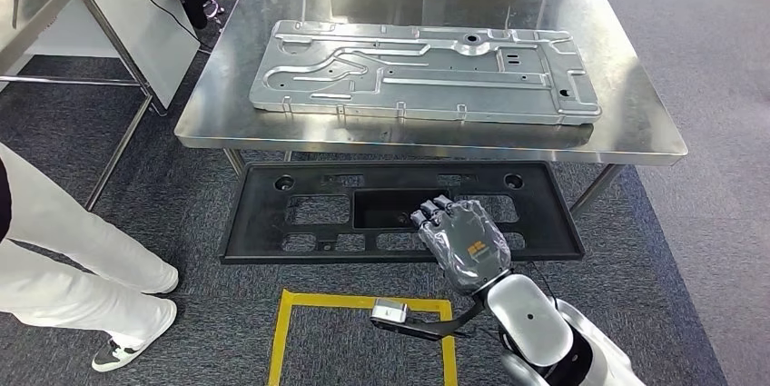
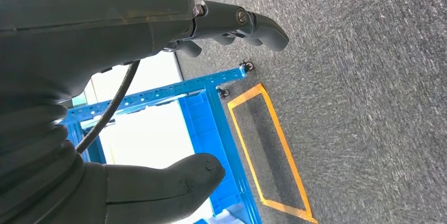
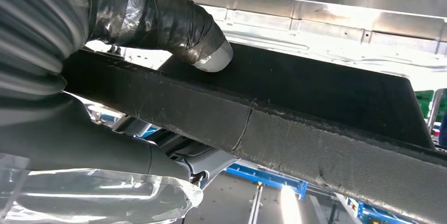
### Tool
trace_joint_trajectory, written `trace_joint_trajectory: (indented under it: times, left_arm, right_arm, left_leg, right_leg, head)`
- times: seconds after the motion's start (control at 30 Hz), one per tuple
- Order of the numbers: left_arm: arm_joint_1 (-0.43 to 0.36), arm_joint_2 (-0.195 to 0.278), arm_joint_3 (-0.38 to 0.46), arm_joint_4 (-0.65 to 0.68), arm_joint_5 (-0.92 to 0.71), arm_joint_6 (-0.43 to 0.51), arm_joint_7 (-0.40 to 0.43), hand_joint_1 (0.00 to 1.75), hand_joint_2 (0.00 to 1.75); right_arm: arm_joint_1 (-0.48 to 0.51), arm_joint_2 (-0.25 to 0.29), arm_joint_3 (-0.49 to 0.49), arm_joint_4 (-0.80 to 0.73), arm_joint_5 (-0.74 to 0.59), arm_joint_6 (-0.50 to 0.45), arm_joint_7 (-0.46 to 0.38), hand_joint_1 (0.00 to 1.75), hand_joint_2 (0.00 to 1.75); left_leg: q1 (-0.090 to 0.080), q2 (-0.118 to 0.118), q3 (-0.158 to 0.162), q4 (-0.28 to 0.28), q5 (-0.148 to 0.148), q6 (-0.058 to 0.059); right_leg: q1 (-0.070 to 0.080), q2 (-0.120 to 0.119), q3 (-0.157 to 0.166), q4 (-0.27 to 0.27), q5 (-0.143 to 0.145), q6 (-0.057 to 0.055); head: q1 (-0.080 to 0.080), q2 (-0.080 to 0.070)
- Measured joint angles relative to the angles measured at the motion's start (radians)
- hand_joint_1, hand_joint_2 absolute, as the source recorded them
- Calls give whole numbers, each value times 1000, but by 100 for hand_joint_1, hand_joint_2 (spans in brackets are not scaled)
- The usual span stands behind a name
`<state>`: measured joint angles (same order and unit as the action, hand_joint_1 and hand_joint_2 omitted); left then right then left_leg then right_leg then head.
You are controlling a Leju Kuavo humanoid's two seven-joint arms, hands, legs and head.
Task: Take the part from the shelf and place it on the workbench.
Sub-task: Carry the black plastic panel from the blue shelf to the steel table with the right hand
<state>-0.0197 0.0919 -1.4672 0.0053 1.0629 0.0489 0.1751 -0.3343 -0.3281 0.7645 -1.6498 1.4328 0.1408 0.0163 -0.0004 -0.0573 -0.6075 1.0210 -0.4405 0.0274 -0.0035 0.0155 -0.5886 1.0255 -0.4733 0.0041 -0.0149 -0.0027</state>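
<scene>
Head view — right hand (image 1: pixel 463 242) clamps black part's (image 1: pixel 272 222) near edge — left hand (image 2: pixel 174 103) spread, empty.

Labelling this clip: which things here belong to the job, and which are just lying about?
Job:
- black part, gripped by the right hand
- workbench

Lying about:
- metal panel on the workbench
- yellow floor marking
- blue rack
- person's legs
- left hand, holding nothing

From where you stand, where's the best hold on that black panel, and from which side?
Hold the black panel by its long near edge, approached from the robot's side. It lies flat and wide, its far edge by the workbench. The right hand already grips there, thumb on top.
</scene>
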Motion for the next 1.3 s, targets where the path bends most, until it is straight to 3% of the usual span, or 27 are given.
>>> trace_joint_trajectory:
  times: [0.23,0.4,0.47,0.53,0.57,0.6,0.63,0.7,0.77,0.87,0.93,1.0,1.07,1.1,1.13,1.23,1.3]
  left_arm:
    - [0,0,4,0,5,5,-1,0,175]
    - [0,0,6,0,9,9,-2,0,175]
    - [1,-1,7,0,11,12,-3,0,175]
    - [1,-2,11,0,12,15,-6,0,175]
    - [1,-2,13,0,12,16,-7,0,175]
    - [1,-2,15,0,12,16,-8,0,175]
    - [2,-2,17,0,12,17,-9,0,175]
    - [4,-3,20,0,12,17,-10,0,175]
    - [5,-3,22,0,13,17,-11,0,175]
    - [4,-3,23,0,14,17,-11,0,175]
    - [4,-4,23,0,14,17,-11,0,175]
    - [2,-5,23,0,14,17,-11,0,175]
    - [1,-6,23,0,14,17,-11,0,175]
    - [2,-6,23,0,15,17,-11,0,175]
    - [4,-6,23,0,15,17,-11,0,175]
    - [8,-6,23,0,18,17,-12,0,175]
    - [7,-6,24,0,19,17,-13,0,175]
  right_arm:
    - [-13,0,0,0,-12,2,-8,175,175]
    - [-19,-4,-1,-8,-18,4,-10,175,175]
    - [-27,-8,-2,-11,-23,7,-12,175,175]
    - [-34,-13,-2,-11,-30,12,-13,175,175]
    - [-35,-16,-2,-11,-33,14,-13,175,175]
    - [-35,-19,-2,-11,-36,15,-13,175,175]
    - [-35,-22,-2,-12,-37,16,-12,175,175]
    - [-39,-28,-2,-14,-39,17,-12,175,175]
    - [-43,-32,-2,-17,-40,17,-12,175,175]
    - [-48,-35,-2,-20,-42,18,-12,175,175]
    - [-50,-35,-2,-23,-42,18,-11,175,175]
    - [-52,-35,-2,-26,-43,18,-11,175,175]
    - [-52,-35,-2,-27,-44,18,-12,175,175]
    - [-52,-35,-2,-27,-45,18,-12,175,175]
    - [-52,-35,-2,-27,-47,18,-12,175,175]
    - [-55,-35,-2,-27,-50,19,-11,175,175]
    - [-59,-35,-2,-28,-51,19,-11,175,175]
  left_leg:
    - [-6,0,0,4,-4,6]
    - [-3,1,11,-11,-2,21]
    - [4,4,25,-24,0,30]
    - [3,6,30,-25,-4,34]
    - [3,7,32,-24,-7,34]
    - [4,6,35,-23,-11,32]
    - [5,4,40,-22,-15,29]
    - [6,1,51,-15,-28,21]
    - [4,-1,55,-5,-41,9]
    - [4,-3,58,-7,-52,-9]
    - [6,13,54,15,-67,-21]
    - [9,38,4,118,-111,-32]
    - [12,49,-81,254,-152,-40]
    - [12,51,-110,288,-148,-41]
    - [12,51,-120,284,-123,-41]
    - [9,58,-60,108,4,-30]
    - [3,63,-26,31,18,-19]
  right_leg:
    - [-4,0,1,-2,0,4]
    - [-6,-1,7,1,-8,18]
    - [-5,-4,-20,67,-48,23]
    - [-9,-5,-87,196,-110,28]
    - [-11,-6,-117,250,-126,31]
    - [-14,-6,-131,271,-122,34]
    - [-17,-7,-125,253,-98,36]
    - [-22,-6,-65,130,-25,36]
    - [-20,-1,-16,30,7,29]
    - [-16,0,-4,10,-2,9]
    - [-18,-5,10,1,-6,-6]
    - [-19,-14,26,-5,-14,-17]
    - [-17,-21,39,-5,-27,-21]
    - [-17,-24,47,-5,-35,-21]
    - [-17,-26,58,-5,-43,-20]
    - [-16,-31,95,-7,-72,-12]
    - [-13,-33,106,-11,-85,-2]
  head:
    - [0,0]
    - [0,0]
    - [1,0]
    - [1,0]
    - [1,0]
    - [1,0]
    - [1,0]
    - [1,0]
    - [1,0]
    - [0,0]
    - [0,0]
    - [0,0]
    - [0,0]
    - [0,0]
    - [0,0]
    - [0,0]
    - [0,0]
